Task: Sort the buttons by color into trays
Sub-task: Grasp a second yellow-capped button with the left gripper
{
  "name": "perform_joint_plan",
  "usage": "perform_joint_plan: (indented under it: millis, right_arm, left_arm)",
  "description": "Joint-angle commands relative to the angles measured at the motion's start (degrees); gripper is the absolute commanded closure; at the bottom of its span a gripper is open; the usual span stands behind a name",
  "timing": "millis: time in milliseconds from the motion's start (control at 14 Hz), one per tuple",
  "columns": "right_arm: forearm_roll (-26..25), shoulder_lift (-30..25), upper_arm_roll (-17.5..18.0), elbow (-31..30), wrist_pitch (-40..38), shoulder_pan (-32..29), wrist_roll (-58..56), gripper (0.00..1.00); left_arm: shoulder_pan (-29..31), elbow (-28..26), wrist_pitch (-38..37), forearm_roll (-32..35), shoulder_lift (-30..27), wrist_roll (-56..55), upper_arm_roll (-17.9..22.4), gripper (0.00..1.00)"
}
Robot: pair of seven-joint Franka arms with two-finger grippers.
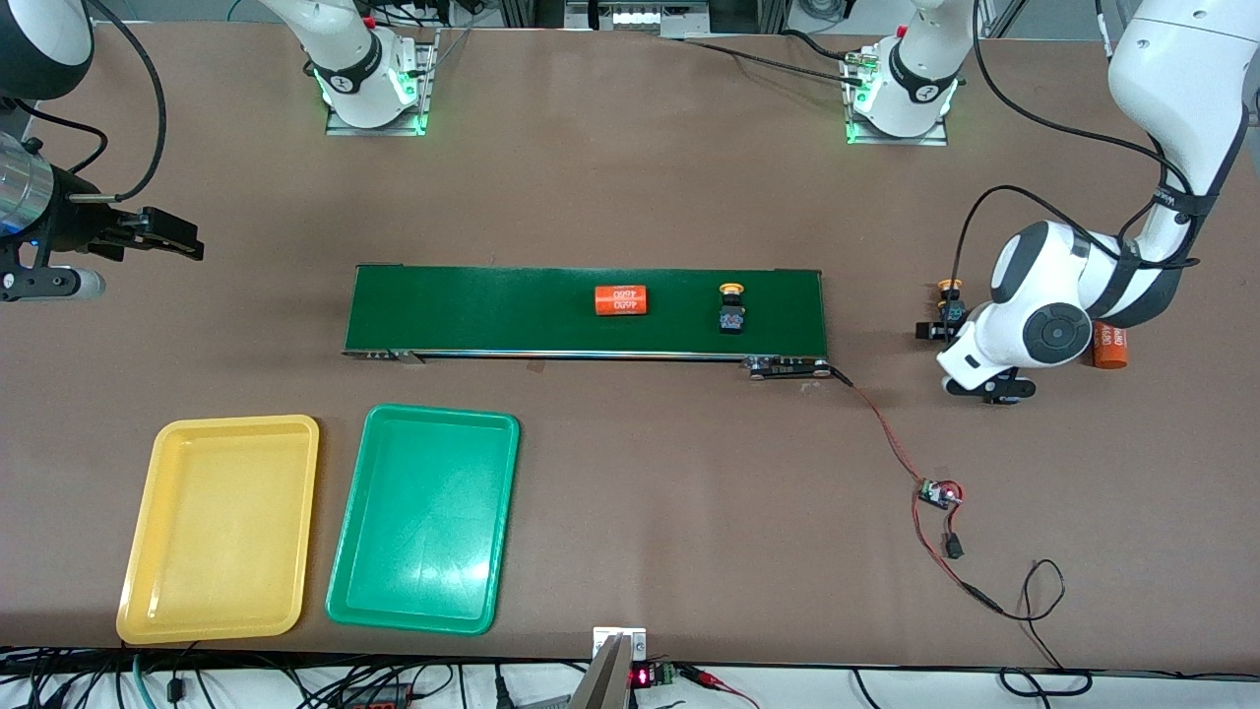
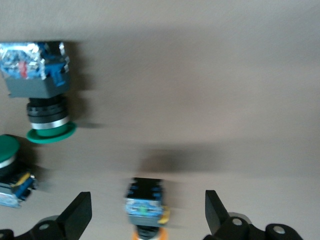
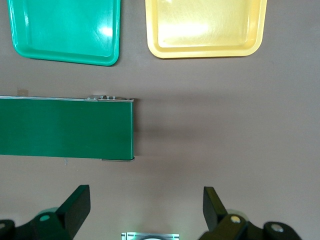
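Conveyor belt is the thing to steer by: long, dark green, lying across the middle of the table. On it, toward the left arm's end, sits a yellow-capped button, and beside that, nearer the belt's middle, an orange cylinder. Off the belt's end toward the left arm, the left gripper hangs low over the table with its fingers spread wide, and a second yellow-capped button lies between them, not clamped. The left wrist view catches two green-capped buttons on the table close by, one lying whole in view, the other cut off at the edge. Another orange cylinder peeks out from under that arm. Off the belt's other end, the right gripper hovers over bare table, fingers apart and holding nothing. Nearer the front camera than the belt, toward the right arm's end, lie the yellow tray and the green tray, side by side, the green one closer to the belt's middle. A small circuit board on red wires sits nearer the camera too, past the belt's left-arm end.
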Motion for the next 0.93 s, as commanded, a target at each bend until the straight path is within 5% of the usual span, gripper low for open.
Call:
perform_joint_plan:
  millis: [0, 357, 643, 857]
  right_arm:
    - [0.18, 0.36, 0.14, 0.87, -0.86, -0.35, -0.91, 0.0]
    - [0.18, 0.36, 0.14, 0.78, -1.21, -0.35, -0.99, 0.0]
    - [0.44, 0.53, 0.06, 0.87, -1.12, -0.35, -1.61, 0.0]
    - [0.44, 0.45, 0.06, 0.69, -1.3, -0.35, -1.7, 0.0]
  left_arm:
    - [-1.2, -3.64, 1.23, -2.5, -2.47, 3.58, 2.86, 0.0]
    - [-1.11, -4.35, 1.23, -7.97, -0.97, 3.4, 3.13, 0.0]
    - [-1.03, -4.52, 2.37, -7.8, 1.57, 4.28, 4.8, 0.15]
    - [-0.94, -4.52, 2.46, -7.8, 1.58, 4.28, 4.8, 0.52]
